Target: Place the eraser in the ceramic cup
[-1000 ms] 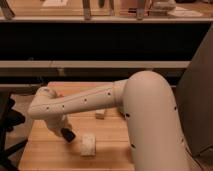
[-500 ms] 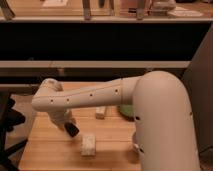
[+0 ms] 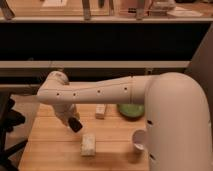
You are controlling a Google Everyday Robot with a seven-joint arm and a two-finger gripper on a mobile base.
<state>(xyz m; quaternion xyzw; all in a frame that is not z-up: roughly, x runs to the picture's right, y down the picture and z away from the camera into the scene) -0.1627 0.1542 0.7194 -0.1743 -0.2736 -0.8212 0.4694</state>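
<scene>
Eraser in the gripper [image 3: 75, 124], well left of the ceramic cup [image 3: 138, 141].
The jaws were clamped on the small black eraser [image 3: 76, 125], held over the desk [image 3: 47, 146] and outside the cup. The cup stood upright, its right side hidden behind the arm [image 3: 100, 92]. A beige block [image 3: 88, 144] lay left of the cup, just beside the gripper. A green bowl [image 3: 131, 110] sat behind the cup.

desk [image 3: 50, 147]: pale wood, matt
arm [image 3: 100, 92]: smooth white shell, faint sheen
block [image 3: 88, 144]: beige, rough
end effector [image 3: 75, 124]: dark, matt, just left of the block
</scene>
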